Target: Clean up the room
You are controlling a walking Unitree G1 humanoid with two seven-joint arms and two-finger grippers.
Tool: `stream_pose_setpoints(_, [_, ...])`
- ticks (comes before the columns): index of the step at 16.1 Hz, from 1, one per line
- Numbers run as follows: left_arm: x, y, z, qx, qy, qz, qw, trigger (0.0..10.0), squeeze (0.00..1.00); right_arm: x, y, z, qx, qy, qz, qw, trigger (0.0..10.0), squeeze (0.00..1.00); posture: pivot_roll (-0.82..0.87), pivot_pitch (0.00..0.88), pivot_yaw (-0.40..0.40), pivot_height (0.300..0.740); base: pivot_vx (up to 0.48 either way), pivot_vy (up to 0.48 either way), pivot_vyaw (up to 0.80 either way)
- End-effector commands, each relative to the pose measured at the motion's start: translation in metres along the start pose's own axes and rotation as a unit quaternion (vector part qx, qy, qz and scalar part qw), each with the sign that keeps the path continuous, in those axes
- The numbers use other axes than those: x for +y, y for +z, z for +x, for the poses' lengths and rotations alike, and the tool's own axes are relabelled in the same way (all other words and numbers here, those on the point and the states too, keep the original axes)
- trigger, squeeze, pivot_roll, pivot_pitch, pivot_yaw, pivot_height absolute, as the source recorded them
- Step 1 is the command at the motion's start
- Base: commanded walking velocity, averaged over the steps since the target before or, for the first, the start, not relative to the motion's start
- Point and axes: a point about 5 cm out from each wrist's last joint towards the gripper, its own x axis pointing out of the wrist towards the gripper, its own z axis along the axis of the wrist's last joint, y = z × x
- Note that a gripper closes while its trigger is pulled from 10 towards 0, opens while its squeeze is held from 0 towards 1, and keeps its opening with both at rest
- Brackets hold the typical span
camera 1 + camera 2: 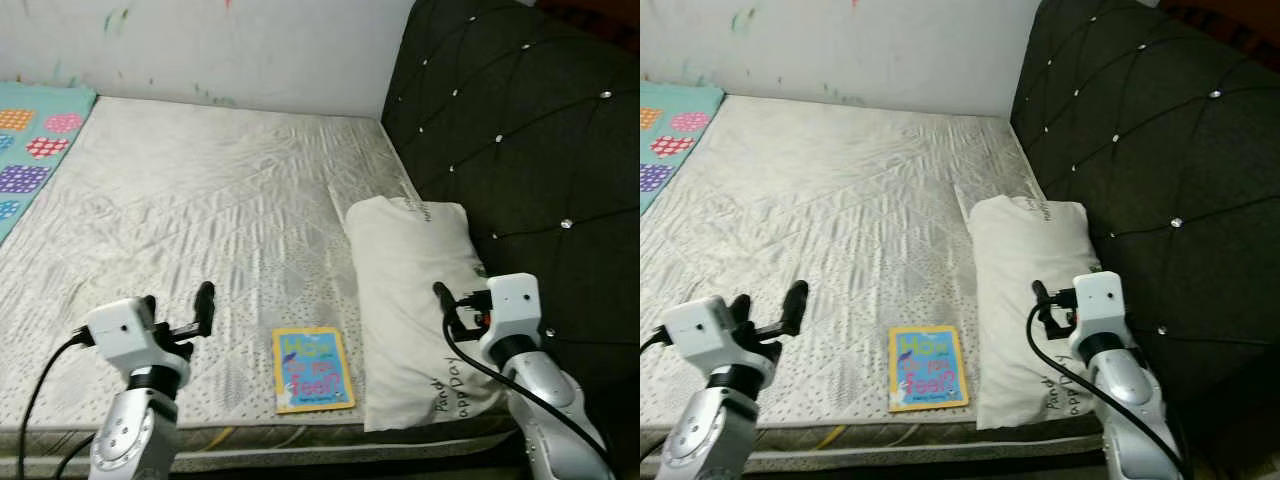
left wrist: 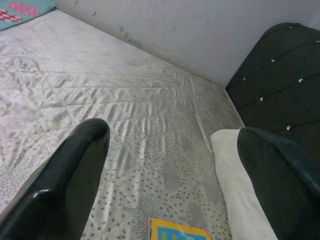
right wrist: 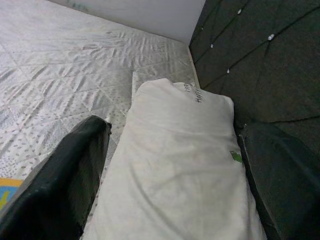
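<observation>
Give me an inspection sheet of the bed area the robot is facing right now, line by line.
Surface: bare quilted mattress, silvery, no sheet on it.
Job's things: children's book, yellow and blue cover, lying flat near the mattress's front edge; white pillow with printed lettering, lying along the headboard side, just right of the book.
Clutter: colourful spotted mat at the mattress's far left edge.
Grippers: left gripper open, over the mattress left of the book; right gripper open, over the pillow. Neither holds anything.
Cables: black cable looping from the left wrist; another from the right wrist.
Surroundings: dark tufted headboard with studs; white wall with paint marks.
</observation>
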Motion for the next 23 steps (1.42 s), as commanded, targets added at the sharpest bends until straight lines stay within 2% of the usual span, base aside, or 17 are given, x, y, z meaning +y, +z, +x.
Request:
stream_pose_setpoints(1, [0.001, -0.003, 0.0, 0.01, 0.003, 0.0, 1.0, 10.0, 0.0, 0.001, -0.004, 0.0, 0.013, -0.002, -0.004, 1.0, 10.0, 0.0, -0.01, 0.049, -0.08, 0.74, 0.0, 0.48, 0.0])
stream_pose_setpoints(5, [0.001, -0.004, 0.0, 0.012, 0.003, -0.005, 1.0, 10.0, 0.0, 0.003, -0.001, 0.0, -0.019, 0.006, -0.052, 0.998, 10.0, 0.0, -0.02, 0.054, -0.079, 0.74, 0.0, 0.48, 0.0])
stream_pose_setpoints(7, [0.0, -0.004, 0.0, 0.012, 0.002, -0.005, 1.0, 10.0, 0.0, 0.003, -0.001, 0.0, -0.021, 0.019, -0.039, 0.999, 10.0, 0.0, -0.02, 0.055, -0.079, 0.74, 0.0, 0.48, 0.0])
stream_pose_setpoints(8, [0.0, -0.004, 0.0, 0.013, 0.002, -0.006, 1.0, 10.0, 0.0, 0.004, -0.001, -0.001, -0.011, 0.026, -0.013, 1.0, 10.0, 0.0, -0.02, 0.056, -0.079, 0.74, 0.0, 0.48, 0.0])
stream_pose_setpoints(10, [0.0, -0.004, 0.0, 0.012, 0.004, -0.006, 1.0, 10.0, 0.0, 0.005, 0.0, -0.002, -0.018, 0.034, -0.017, 0.999, 10.0, 0.0, -0.02, 0.055, -0.081, 0.74, 0.0, 0.48, 0.0])
stream_pose_setpoints(13, [0.001, -0.005, 0.001, 0.012, 0.011, -0.007, 1.0, 10.0, 0.0, 0.009, 0.001, -0.003, -0.021, 0.059, 0.01, 0.998, 10.0, 0.0, -0.02, 0.054, -0.081, 0.74, 0.0, 0.48, 0.0])
stream_pose_setpoints(17, [0.001, -0.005, 0.002, 0.011, 0.013, -0.01, 1.0, 10.0, 0.0, 0.014, 0.0, -0.003, -0.02, 0.069, -0.015, 0.997, 10.0, 0.0, -0.02, 0.053, -0.078, 0.74, 0.0, 0.48, 0.0])
stream_pose_setpoints(19, [0.001, -0.006, 0.003, 0.011, 0.013, -0.01, 1.0, 10.0, 0.0, 0.014, -0.001, -0.005, -0.019, 0.07, 0.007, 0.997, 10.0, 0.0, -0.02, 0.056, -0.075, 0.74, 0.0, 0.48, 0.0])
stream_pose_setpoints(23, [0.001, -0.005, 0.003, 0.01, 0.016, -0.008, 1.0, 10.0, 0.0, 0.013, -0.002, -0.005, -0.006, 0.069, 0.014, 0.997, 10.0, 0.0, -0.02, 0.058, -0.076, 0.74, 0.0, 0.48, 0.0])
